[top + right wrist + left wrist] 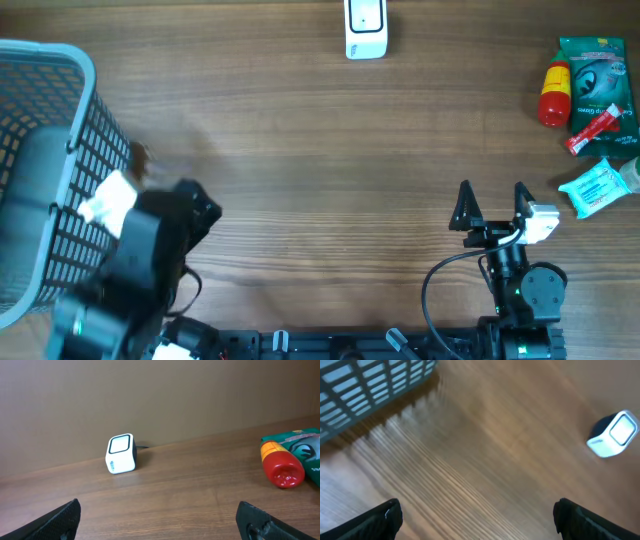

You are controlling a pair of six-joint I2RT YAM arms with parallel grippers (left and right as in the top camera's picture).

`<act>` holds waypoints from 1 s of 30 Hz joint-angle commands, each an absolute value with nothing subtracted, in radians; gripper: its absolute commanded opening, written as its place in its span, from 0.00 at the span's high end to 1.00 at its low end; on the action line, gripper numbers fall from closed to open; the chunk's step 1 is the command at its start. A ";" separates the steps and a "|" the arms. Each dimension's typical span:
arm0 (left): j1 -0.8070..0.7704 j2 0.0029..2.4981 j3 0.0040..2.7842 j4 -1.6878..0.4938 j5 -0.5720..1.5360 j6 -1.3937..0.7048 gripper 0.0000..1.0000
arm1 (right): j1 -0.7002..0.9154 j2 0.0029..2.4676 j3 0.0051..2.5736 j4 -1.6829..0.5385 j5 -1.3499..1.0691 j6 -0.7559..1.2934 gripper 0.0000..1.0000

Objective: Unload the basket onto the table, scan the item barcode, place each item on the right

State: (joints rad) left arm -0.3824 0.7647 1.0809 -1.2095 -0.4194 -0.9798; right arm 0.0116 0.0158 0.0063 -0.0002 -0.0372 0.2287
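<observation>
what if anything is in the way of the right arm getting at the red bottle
Probably nothing, so likely yes. The right gripper is open and empty, with only bare table between it and the red bottle. It lies right beside a green packet, so the grasp could be crowded.
</observation>
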 commanded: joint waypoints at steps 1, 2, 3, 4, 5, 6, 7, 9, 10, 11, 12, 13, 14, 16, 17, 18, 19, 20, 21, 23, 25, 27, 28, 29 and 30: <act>-0.323 0.552 0.842 -1.033 -0.417 -0.859 0.00 | 0.011 0.004 0.005 0.001 -0.046 0.210 0.00; -0.302 0.479 0.768 -0.941 -0.384 -0.772 0.00 | 0.011 0.004 0.005 0.001 -0.046 0.209 0.00; -0.286 0.426 0.717 -0.867 -0.353 -0.701 0.00 | 0.011 0.004 0.005 0.001 -0.046 0.210 0.00; -0.270 0.378 0.672 -0.797 -0.316 -0.631 0.00 | 0.011 0.005 0.005 0.001 -0.046 0.210 0.00; -0.246 0.313 0.610 -0.704 -0.259 -0.542 0.00 | 0.011 0.005 0.005 0.001 -0.046 0.210 0.00; -0.227 0.268 0.565 -0.637 -0.221 -0.482 0.00 | 0.011 0.004 0.005 0.001 -0.046 0.210 0.00; -0.207 0.221 0.515 -0.570 -0.185 -0.426 0.00 | 0.011 0.005 0.005 0.001 -0.046 0.210 0.00; -0.178 0.139 0.418 -0.466 -0.145 -0.369 0.00 | 0.011 0.005 0.005 0.001 -0.046 0.210 0.00; -0.169 0.109 0.375 -0.428 -0.146 -0.370 0.00 | 0.011 0.005 0.005 0.001 -0.046 0.210 0.00; -0.162 0.086 0.339 -0.399 -0.146 -0.369 0.00 | 0.011 0.004 0.005 0.001 -0.046 0.210 0.00; -0.152 0.067 0.302 -0.364 -0.146 -0.370 0.00 | 0.011 0.004 0.005 0.001 -0.046 0.210 0.00; -0.142 0.051 0.261 -0.318 -0.146 -0.370 0.00 | 0.011 0.005 0.005 0.001 -0.046 0.210 0.00; -0.134 0.041 0.232 -0.280 -0.146 -0.369 0.00 | 0.011 0.005 0.005 0.001 -0.046 0.210 0.00; -0.111 0.015 0.136 -0.148 -0.146 -0.369 0.00 | 0.011 0.004 0.005 0.001 -0.046 0.210 0.00; -0.102 0.008 0.104 -0.105 -0.146 -0.370 0.00 | 0.011 0.005 0.005 0.001 -0.046 0.210 0.00; -0.096 0.003 0.076 -0.065 -0.146 -0.370 0.00 | 0.011 0.004 0.005 0.001 -0.046 0.210 0.00; -0.089 0.003 0.049 -0.024 -0.146 -0.369 0.00 | 0.011 0.004 0.005 0.001 -0.046 0.210 0.00; -0.084 0.003 0.033 -0.003 -0.146 -0.369 0.00 | 0.011 0.004 0.005 0.001 -0.046 0.210 0.00; -0.080 0.003 0.021 0.006 -0.146 -0.363 0.00 | 0.011 0.005 0.005 0.001 -0.046 0.210 0.00; -0.080 0.003 0.006 -0.004 -0.146 -0.342 0.00 | 0.011 0.004 0.005 0.001 -0.046 0.210 0.00; -0.080 0.003 0.006 -0.052 -0.147 -0.313 0.00 | 0.011 0.005 0.005 0.001 -0.046 0.210 0.00; -0.080 0.003 0.006 -0.060 -0.143 -0.290 0.00 | 0.011 0.005 0.005 0.001 -0.046 0.210 0.00; -0.080 0.003 0.006 -0.060 -0.146 -0.290 0.00 | 0.011 0.004 0.005 0.001 -0.046 0.210 0.00; -0.080 0.003 0.006 -0.060 -0.146 -0.290 0.00 | 0.011 0.005 0.005 0.001 -0.046 0.209 0.00; -0.080 0.003 0.006 -0.060 -0.145 -0.290 0.00 | 0.011 0.005 0.005 0.001 -0.046 0.210 0.00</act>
State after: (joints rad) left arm -0.0883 0.0135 0.0124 -0.0605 -0.1574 -0.3290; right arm 0.0116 0.0147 0.0063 -0.0006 -0.0372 0.2287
